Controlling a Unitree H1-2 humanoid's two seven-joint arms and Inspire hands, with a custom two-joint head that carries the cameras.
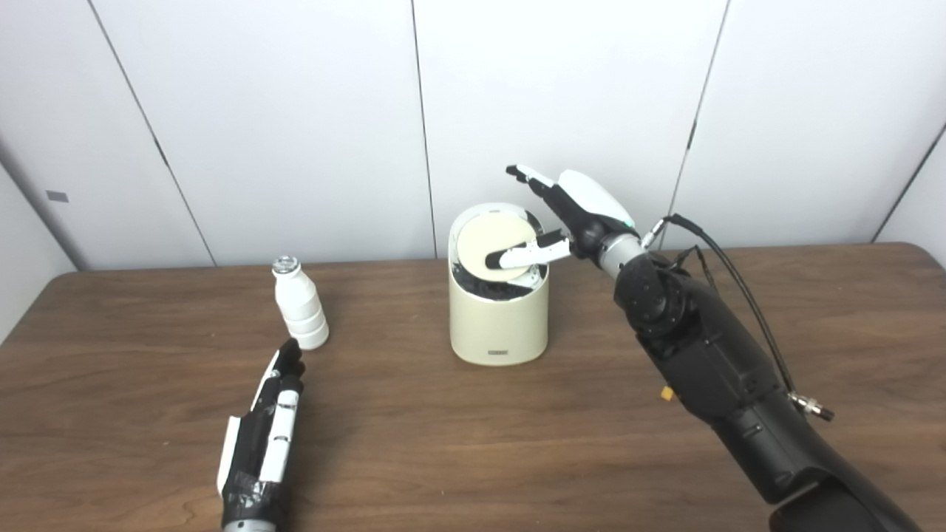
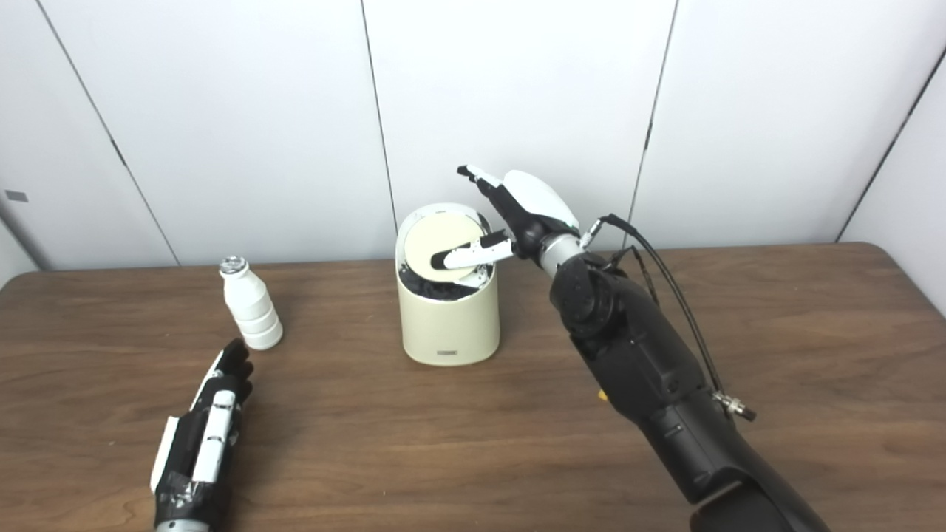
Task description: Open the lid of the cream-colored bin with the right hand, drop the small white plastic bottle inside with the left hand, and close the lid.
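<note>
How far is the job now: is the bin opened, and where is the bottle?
Lid tilted up, bin partly open, right hand at it, thumb lying against the lid. White bottle stands untouched on the table; left hand rests before it. Left: grasp, drop, close.

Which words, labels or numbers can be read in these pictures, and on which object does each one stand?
No text can be read.
Cream-colored bin: a small dark label low on its front, too small and blurred to read.
Small white plastic bottle: no print shows on its body; the marking on its silver cap is too blurred to read.
Wall: a small grey plate, with no legible writing.
</note>
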